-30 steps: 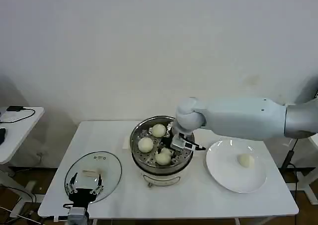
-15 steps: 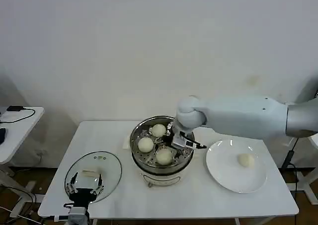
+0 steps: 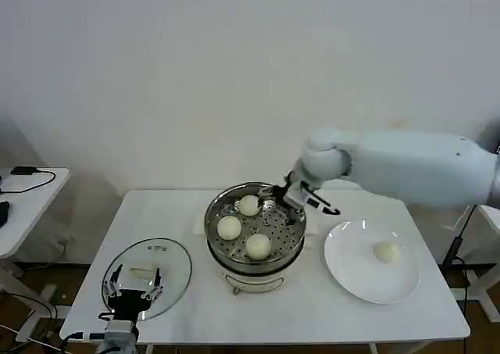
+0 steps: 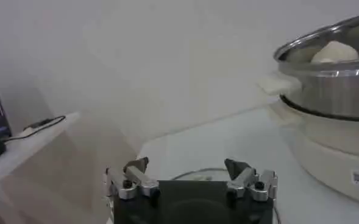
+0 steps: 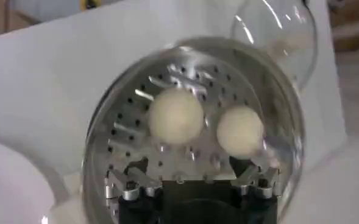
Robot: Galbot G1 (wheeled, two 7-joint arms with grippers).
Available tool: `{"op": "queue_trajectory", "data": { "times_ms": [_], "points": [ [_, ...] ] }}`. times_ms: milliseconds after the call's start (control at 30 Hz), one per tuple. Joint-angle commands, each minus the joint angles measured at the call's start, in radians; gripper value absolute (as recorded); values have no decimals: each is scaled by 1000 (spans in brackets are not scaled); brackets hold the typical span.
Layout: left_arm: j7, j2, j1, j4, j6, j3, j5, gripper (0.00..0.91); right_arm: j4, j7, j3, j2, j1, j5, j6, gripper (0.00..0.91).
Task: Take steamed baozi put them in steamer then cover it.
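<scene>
The right gripper [image 3: 301, 200] is hovering with jaws apart and empty above the shiny, perforated steamer [image 3: 254, 233], three smooth round baozi [image 3: 258, 246] lying below them. The left gripper [image 4: 190, 178], jaws also apart, is waiting over the glass lid [image 3: 147, 276], whose wrist view is showing the steamer's white base.

Steamer [image 3: 254, 230] polished shiny metal with perforated tray, white plastic-looking base; baozi [image 3: 258, 246] smooth, matt; lid [image 3: 146, 277] clear glass; plate [image 3: 372, 261] smooth glossy white; table [image 3: 312, 311] matt white.
</scene>
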Motion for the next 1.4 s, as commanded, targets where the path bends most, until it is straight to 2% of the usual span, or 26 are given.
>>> {"op": "queue_trajectory", "data": {
  "times_ms": [33,167,333,500,600,667,700,800,933,1400],
  "points": [
    [125,31,-18,5,-33,-3,74,907,29,-22,16,-311,-17,40,-198,907],
    [150,32,-24,8,-66,9,117,907,19,-28,85,-419,-111,15,-228,907],
    [153,34,-28,28,-81,19,125,907,-31,-40,129,-497,-194,-70,-227,907],
    [157,34,-29,47,-105,26,145,907,-82,-56,158,-544,-264,-126,-209,907],
    [158,30,-29,48,-113,30,155,907,-123,-53,229,-552,-364,-134,-214,907],
    [158,28,-26,48,-113,32,157,907,-145,-50,318,-552,-445,-138,-226,907],
    [158,28,-24,48,-113,32,158,907,-150,-50,330,-551,-476,-141,-229,907],
    [158,30,-18,47,-114,27,159,907,-187,-43,478,-535,-616,-154,-237,907],
    [158,33,-9,47,-116,15,158,907,-222,-37,578,-495,-735,-166,-236,907],
    [155,16,4,54,-117,6,159,907,-408,-34,659,-353,-803,-202,-224,907]
  ]
}}
